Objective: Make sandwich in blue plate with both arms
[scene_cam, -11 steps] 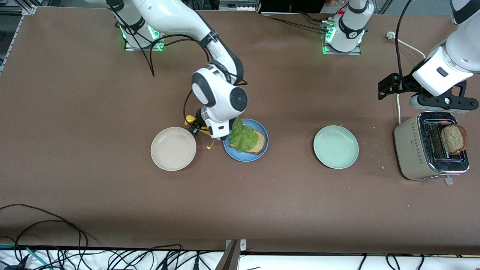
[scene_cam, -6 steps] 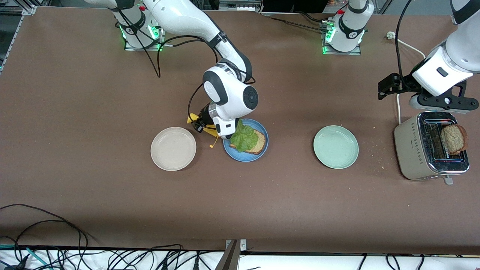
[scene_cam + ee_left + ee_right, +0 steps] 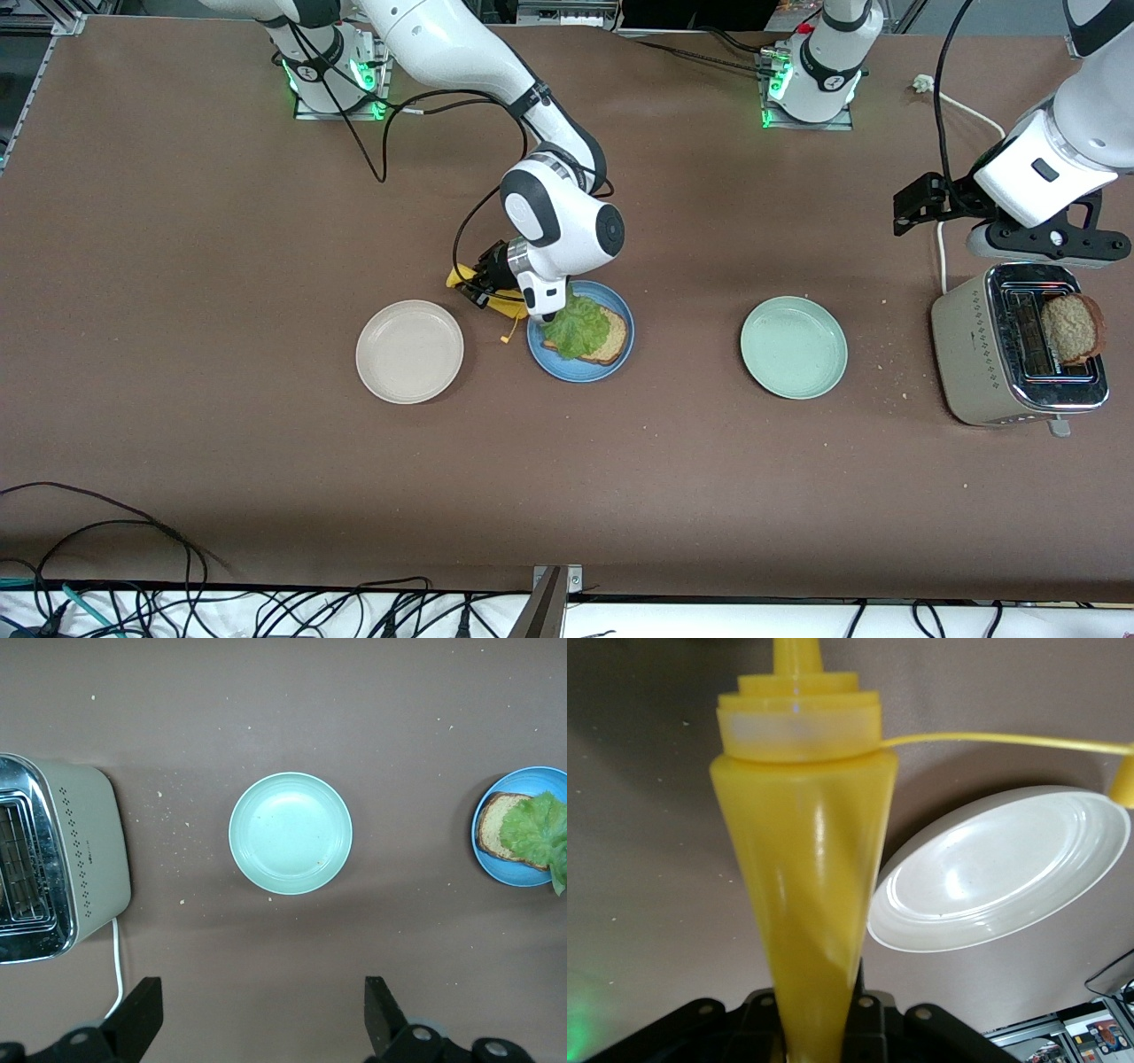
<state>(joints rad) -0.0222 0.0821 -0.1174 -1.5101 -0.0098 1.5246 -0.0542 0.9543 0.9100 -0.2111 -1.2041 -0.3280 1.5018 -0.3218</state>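
I've the right gripper [image 3: 496,288] pinching a yellow bottle [image 3: 802,904] beside the blue plate [image 3: 620,361]; lettuce [image 3: 576,326] lies on bread there. I'd tip the nozzle squarely over it. Left gripper [image 3: 261,1023] waits spread above the table beside the toaster [image 3: 1014,354].

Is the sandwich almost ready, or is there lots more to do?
About halfway. Done: one bread slice lies on the blue plate with lettuce on top. In hand: the right gripper is shut on a yellow squeeze bottle beside that plate. Left: the second slice sits in the toaster, off to the side of the open left gripper.
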